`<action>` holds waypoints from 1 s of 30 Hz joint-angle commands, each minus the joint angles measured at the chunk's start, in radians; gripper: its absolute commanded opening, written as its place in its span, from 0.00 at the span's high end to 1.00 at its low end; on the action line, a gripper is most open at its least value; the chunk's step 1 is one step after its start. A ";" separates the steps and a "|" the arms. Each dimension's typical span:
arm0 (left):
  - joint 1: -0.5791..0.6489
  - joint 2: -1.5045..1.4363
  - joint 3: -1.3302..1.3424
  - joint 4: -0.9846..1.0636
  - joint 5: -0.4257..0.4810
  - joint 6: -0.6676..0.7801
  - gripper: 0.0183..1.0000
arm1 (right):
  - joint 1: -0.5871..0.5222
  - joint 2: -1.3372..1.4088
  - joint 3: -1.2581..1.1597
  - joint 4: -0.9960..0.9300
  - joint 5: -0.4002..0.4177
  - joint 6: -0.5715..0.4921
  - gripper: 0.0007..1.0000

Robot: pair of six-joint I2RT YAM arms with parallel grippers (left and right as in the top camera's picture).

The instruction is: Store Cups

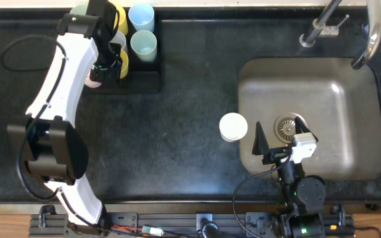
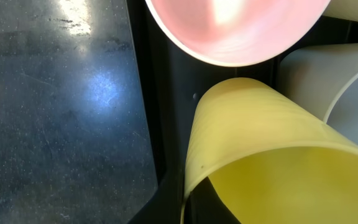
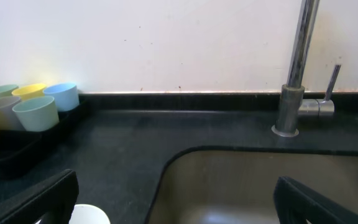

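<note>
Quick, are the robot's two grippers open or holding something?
Left gripper: closed, holding the yellow cup.
Right gripper: open, holding nothing.

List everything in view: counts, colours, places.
Black counter: one, under everything.
Steel sink: one, silver, right.
Chrome tap: one, silver, behind sink.
Black plastic tray: one, black, counter's far left.
Yellow plastic cups: two, yellow, one in tray, one in left gripper.
Pink plastic cup: one, pink, in tray.
Grey cup, green cup, blue cup, teal cup: one each, in tray.
White plastic cup: one, white, beside sink.
Left gripper: over tray.
Right gripper: jaws open, by sink's near-left edge.
</note>
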 commanded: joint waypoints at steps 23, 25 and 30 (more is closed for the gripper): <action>-0.002 0.053 -0.006 -0.041 -0.047 -0.014 0.98 | 0.006 -0.009 -0.013 0.005 -0.003 -0.003 0.00; 0.000 0.063 -0.006 -0.036 -0.046 -0.014 0.98 | 0.006 -0.009 -0.013 0.005 -0.003 -0.003 0.00; 0.000 0.085 -0.006 -0.032 -0.042 -0.014 0.97 | 0.006 -0.009 -0.013 0.005 -0.003 -0.003 0.01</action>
